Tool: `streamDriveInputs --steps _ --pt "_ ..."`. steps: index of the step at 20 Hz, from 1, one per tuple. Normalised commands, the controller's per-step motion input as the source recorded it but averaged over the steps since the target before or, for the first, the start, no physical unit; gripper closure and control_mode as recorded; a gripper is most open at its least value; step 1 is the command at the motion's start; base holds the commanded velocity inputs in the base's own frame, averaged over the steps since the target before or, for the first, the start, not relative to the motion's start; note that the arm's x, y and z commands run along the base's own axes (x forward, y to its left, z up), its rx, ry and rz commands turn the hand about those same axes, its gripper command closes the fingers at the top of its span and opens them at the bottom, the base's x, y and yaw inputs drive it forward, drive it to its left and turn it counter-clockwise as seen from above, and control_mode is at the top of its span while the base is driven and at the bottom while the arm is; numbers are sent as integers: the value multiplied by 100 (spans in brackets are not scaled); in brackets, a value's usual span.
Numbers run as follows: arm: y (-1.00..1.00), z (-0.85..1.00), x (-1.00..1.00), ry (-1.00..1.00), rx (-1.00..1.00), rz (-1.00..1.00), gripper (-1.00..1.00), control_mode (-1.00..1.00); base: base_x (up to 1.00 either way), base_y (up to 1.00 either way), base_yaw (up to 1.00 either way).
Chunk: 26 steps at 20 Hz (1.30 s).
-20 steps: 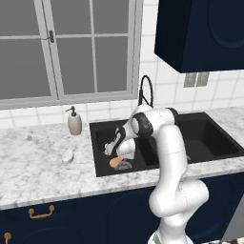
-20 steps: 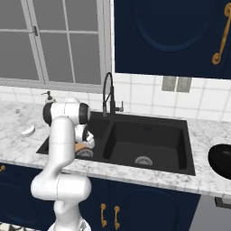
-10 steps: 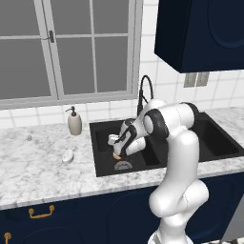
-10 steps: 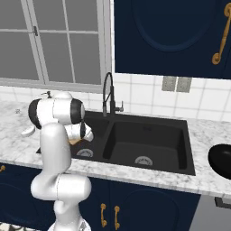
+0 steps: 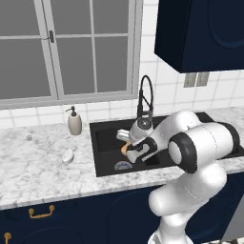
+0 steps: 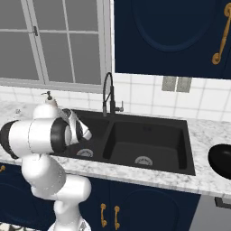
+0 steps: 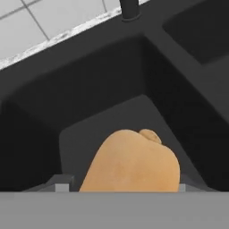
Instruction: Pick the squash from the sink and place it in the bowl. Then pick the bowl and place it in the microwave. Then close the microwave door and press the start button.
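Holding the squash (image 7: 132, 161) between its fingers, the tool (image 5: 129, 148) hangs over the left basin of the sink (image 5: 107, 138), above the round steel drain (image 5: 123, 166). In the hand view the squash sits right up against the camera, orange-tan, with a grey fingertip (image 7: 60, 183) at each side of it and the dark basin floor below, apart from it. In the left base view a bit of orange shows at the tool, just in front of the faucet (image 5: 144, 97). State of tool: pinching the squash, jaws fairly wide around it.

In the right base view the arm's big white elbow covers most of the left basin; the right basin with its own drain (image 6: 143, 160) has nothing in it. The bowl (image 6: 222, 160), glossy black, sits on the marble surface (image 6: 207, 135) to the right of the sink, well apart from the tool, cut by the frame edge.

On the surface left of the sink stand a soap bottle (image 5: 74, 122) by the wall and a pale oval lump (image 5: 67, 156) nearer the front. A window (image 5: 66, 47) is behind, and a navy cabinet (image 5: 205, 33) hangs upper right.
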Motion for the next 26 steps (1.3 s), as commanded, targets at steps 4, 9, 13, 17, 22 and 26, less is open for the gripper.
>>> streamDriveInputs --steps 4,9,13,17,22,26 --pt "-45 87 -91 -21 0 -2 100 -100 0 0 0" --pt "-47 99 -57 -11 0 0 100 -100 0 0 0" --pt "-53 86 -50 -3 0 0 100 -100 0 0 0" --pt "-66 55 -52 0 0 0 100 -100 0 0 0" --pt "-75 18 -52 4 0 -3 100 -100 0 0 0" --pt "-85 0 -50 6 0 -4 100 -100 0 0 0"
